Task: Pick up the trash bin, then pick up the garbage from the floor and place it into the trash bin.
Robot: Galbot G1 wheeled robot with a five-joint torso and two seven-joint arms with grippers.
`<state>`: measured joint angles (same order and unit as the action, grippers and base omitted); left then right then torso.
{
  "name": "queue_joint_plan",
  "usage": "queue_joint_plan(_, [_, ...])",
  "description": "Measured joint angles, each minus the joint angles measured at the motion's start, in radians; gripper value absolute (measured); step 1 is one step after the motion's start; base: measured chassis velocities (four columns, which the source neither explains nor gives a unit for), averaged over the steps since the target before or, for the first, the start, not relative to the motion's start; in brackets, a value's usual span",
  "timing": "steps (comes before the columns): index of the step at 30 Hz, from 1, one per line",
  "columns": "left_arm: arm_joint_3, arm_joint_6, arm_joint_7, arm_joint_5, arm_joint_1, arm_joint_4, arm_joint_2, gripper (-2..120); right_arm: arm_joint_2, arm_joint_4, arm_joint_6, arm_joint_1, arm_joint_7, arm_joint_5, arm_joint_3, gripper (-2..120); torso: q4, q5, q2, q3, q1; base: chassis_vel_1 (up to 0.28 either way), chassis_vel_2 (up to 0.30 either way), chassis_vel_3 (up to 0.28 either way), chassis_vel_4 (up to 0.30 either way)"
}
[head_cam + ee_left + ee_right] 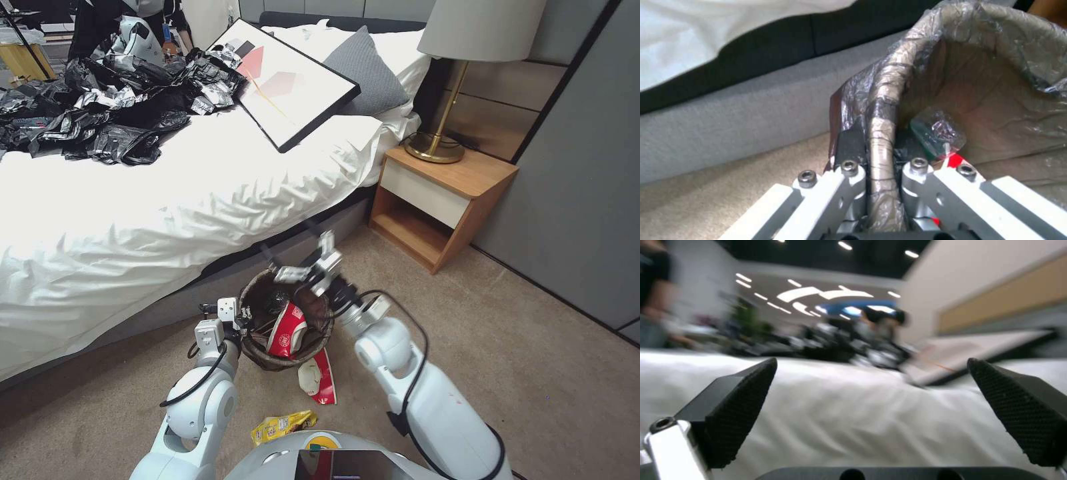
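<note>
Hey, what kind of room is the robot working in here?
Most likely a bedroom: a bed with white sheets, a wooden nightstand beside it, and a brass lamp standing on that.

A bedroom: white-sheeted bed (167, 200), wooden nightstand (443, 193), brass lamp (460, 80), beige carpet (533, 373).

A wide bed (167, 200) with white sheets fills the left side of the room, a grey pillow (368, 70) and a black-framed picture (287, 83) lying on it. Beside it stands a wooden nightstand (443, 197) carrying a brass lamp (460, 80) with a pale shade. Grey wall panels (580, 167) rise on the right. Beige carpet (533, 373) covers the floor.
</note>
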<state>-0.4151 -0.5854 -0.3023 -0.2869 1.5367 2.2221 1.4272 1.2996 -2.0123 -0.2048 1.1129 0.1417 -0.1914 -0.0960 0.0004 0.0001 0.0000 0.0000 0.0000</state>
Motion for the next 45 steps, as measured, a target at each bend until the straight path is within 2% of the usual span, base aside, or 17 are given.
queue_joint_plan(1, [0.000,0.000,0.000,0.000,0.000,0.000,0.000,4,0.000,0.000,0.000,0.000,0.000,0.000,0.000,100,0.0000,0.0000,0.000,0.000,0.000,0.000,0.000,0.000,0.000])
queue_joint_plan(3, [-0.004,0.007,0.003,0.008,0.004,0.001,-0.003,4,0.006,-0.043,0.088,0.079,-0.109,0.060,-0.106,100,-0.0006,0.0000,0.000,0.000,0.000,0.000,0.000,0.000,0.000])
queue_joint_plan(5, [-0.005,0.009,0.003,0.009,0.004,0.001,-0.005,4,0.006,-0.057,0.136,0.130,-0.158,0.071,-0.153,100,-0.0006,0.0001,0.000,0.000,0.000,0.000,0.000,0.000,0.000])
queue_joint_plan(11, [-0.006,0.010,0.003,0.009,0.004,0.001,-0.006,4,0.006,-0.061,0.156,0.157,-0.180,0.072,-0.177,100,-0.0009,0.0001,0.000,0.000,0.000,0.000,0.000,0.000,0.000])
queue_joint_plan(14, [-0.008,0.011,0.004,0.008,0.003,0.001,-0.009,4,0.006,-0.058,0.175,0.209,-0.207,0.071,-0.235,100,-0.0011,0.0001,0.000,0.000,0.000,0.000,0.000,0.000,0.000])
queue_joint_plan(24, [-0.012,0.012,0.003,0.007,0.000,0.001,-0.012,4,0.009,-0.035,0.166,0.258,-0.209,0.071,-0.300,100,-0.0009,0.0002,0.000,0.000,0.000,0.000,0.000,0.000,0.000])
queue_joint_plan(26, [-0.014,0.012,0.003,0.006,0.000,0.001,-0.013,4,0.011,-0.023,0.159,0.279,-0.208,0.069,-0.322,100,0.0000,0.0001,0.000,0.000,0.000,0.000,0.000,0.000,0.000])
queue_joint_plan(30, [-0.021,0.013,0.003,0.004,-0.002,0.001,-0.015,4,0.020,0.001,0.139,0.316,-0.204,0.064,-0.349,100,-0.0006,0.0003,0.000,0.000,0.000,0.000,0.000,0.000,0.000])
queue_joint_plan(35, [-0.024,0.013,0.002,0.000,-0.002,0.007,-0.017,4,0.037,0.045,0.103,0.330,-0.197,0.065,-0.359,100,-0.0003,0.0000,0.000,0.000,0.000,0.000,0.000,0.000,0.000])
queue_joint_plan(45, [-0.025,0.011,0.003,0.002,-0.001,0.008,-0.011,4,0.040,0.060,0.099,0.310,-0.192,0.066,-0.348,100,-0.0004,-0.0001,0.000,0.000,0.000,0.080,0.079,0.078,0.086])
